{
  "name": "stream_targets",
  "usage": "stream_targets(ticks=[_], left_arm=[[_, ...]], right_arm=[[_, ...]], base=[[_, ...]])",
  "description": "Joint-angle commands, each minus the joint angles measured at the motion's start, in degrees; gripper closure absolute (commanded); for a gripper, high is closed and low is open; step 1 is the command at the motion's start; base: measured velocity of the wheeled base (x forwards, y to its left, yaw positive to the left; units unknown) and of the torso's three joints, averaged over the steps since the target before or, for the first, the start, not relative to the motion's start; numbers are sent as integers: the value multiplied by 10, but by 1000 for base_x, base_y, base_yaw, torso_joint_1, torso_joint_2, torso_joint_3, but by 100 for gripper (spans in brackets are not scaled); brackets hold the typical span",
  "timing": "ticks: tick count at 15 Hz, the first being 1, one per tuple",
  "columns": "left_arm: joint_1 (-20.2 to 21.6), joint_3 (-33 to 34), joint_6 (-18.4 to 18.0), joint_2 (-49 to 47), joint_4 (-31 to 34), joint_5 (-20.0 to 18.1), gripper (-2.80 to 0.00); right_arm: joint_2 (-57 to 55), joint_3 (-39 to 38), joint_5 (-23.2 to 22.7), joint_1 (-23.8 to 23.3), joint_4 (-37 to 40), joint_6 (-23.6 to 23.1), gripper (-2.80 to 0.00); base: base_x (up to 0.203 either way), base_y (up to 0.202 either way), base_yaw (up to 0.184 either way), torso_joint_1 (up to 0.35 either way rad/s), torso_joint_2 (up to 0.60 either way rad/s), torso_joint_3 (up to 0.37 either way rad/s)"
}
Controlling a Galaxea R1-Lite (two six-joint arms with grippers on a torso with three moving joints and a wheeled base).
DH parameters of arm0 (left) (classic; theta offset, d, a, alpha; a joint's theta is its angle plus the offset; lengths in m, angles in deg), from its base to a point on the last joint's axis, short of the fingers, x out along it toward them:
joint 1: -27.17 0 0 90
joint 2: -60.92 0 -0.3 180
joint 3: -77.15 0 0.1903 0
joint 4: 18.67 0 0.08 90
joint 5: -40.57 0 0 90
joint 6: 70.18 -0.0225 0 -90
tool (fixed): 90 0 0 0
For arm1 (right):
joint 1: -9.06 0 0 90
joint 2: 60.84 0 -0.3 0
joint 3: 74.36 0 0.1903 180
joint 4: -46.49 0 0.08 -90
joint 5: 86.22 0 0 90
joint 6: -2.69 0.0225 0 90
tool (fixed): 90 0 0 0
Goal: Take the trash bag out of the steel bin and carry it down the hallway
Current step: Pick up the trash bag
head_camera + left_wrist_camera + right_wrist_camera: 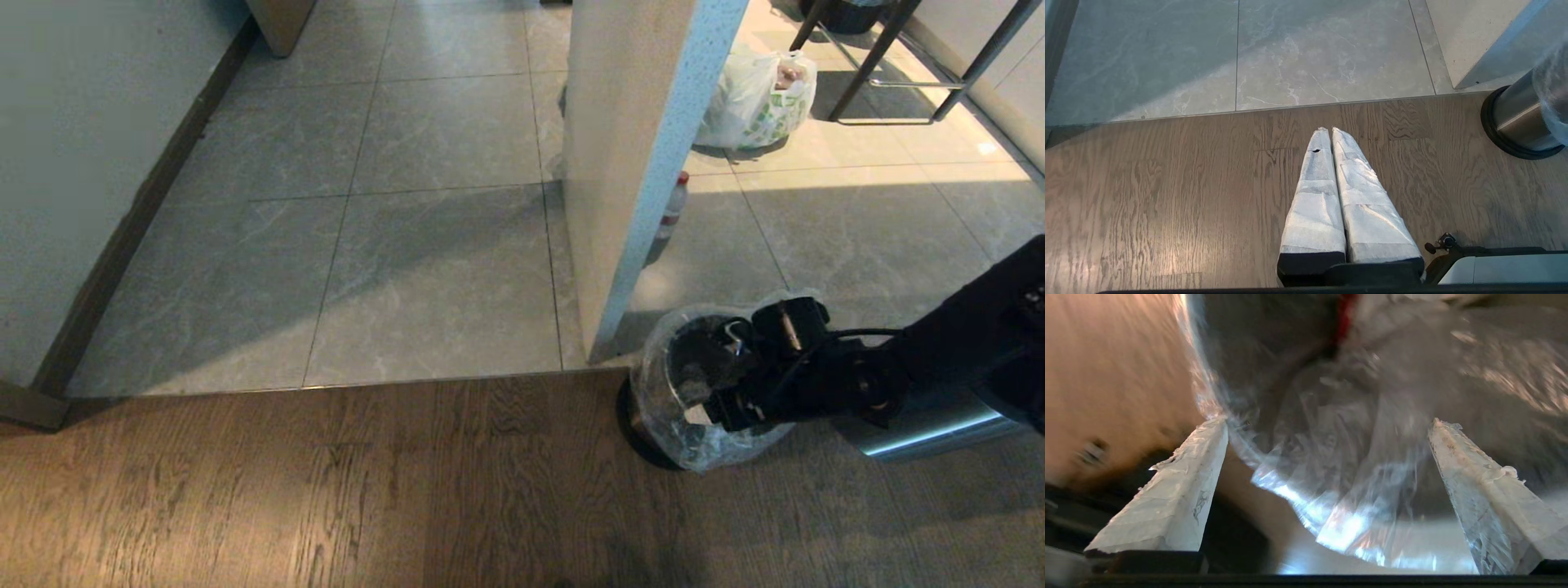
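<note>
Trash bag lines the steel bin, its rim directly under the right tool, whose fingers stand wide apart astride the plastic. Nothing gripped yet; lifting and hallway carry remain. Left tool closed, idle.

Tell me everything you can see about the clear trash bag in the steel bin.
The trash bag is thin, clear, crinkled plastic, still lining the steel bin, its top folded out over the rim and hanging down the shiny sides. The bin stands on the wood floor by the pillar corner. The right gripper, wide open, sits at the bag's mouth, one finger outside the rim; nothing grips it yet.
</note>
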Motion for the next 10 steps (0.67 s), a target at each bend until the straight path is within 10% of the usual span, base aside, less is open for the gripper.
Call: stream_targets(ticks=[1, 10], left_arm=[[0, 0, 0, 0, 0, 0, 0], [0, 0, 0, 0, 0, 0, 0]], right_arm=[[-9, 10, 1, 1, -11, 6, -280], [-10, 23, 5, -9, -93, 5, -280]], base=[[0, 0, 0, 0, 0, 0], [0, 0, 0, 0, 0, 0]])
